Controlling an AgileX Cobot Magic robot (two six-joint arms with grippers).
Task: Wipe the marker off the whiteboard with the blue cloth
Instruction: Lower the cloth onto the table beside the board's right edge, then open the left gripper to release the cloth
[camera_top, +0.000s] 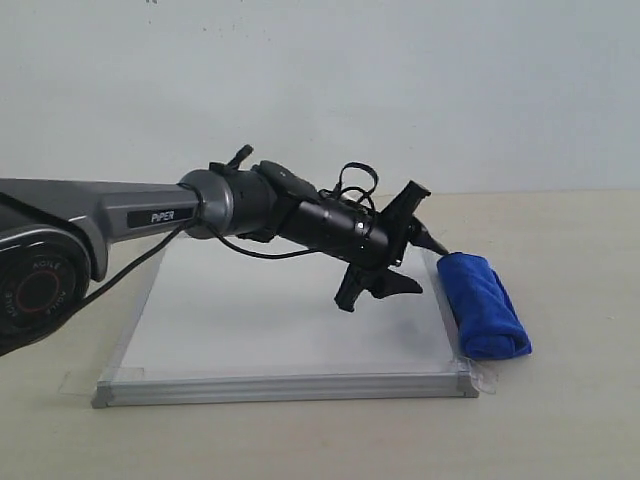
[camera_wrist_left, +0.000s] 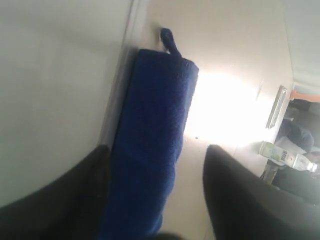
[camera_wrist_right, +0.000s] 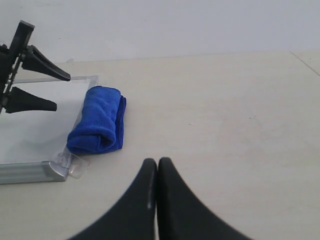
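Note:
The blue cloth (camera_top: 485, 305) lies as a rolled bundle on the table, against the right edge of the whiteboard (camera_top: 250, 340). My left gripper (camera_top: 430, 268) hangs open over the board's right side, fingertips just short of the cloth's far end. In the left wrist view the cloth (camera_wrist_left: 155, 140) runs between the two spread fingers (camera_wrist_left: 240, 195), with a gap on one side. The right wrist view shows the cloth (camera_wrist_right: 97, 122), the board (camera_wrist_right: 35, 130) and the left gripper (camera_wrist_right: 62, 91) apart from the cloth. My right gripper (camera_wrist_right: 157, 161) is shut over bare table, empty. The marker is out of view; the visible board surface looks blank.
Clear tape (camera_wrist_right: 75, 165) sticks out at the board's near right corner, just in front of the cloth. A pale wall (camera_top: 400, 80) stands behind the table. A plastic bottle (camera_wrist_left: 287, 156) and clutter lie off beyond the table's edge.

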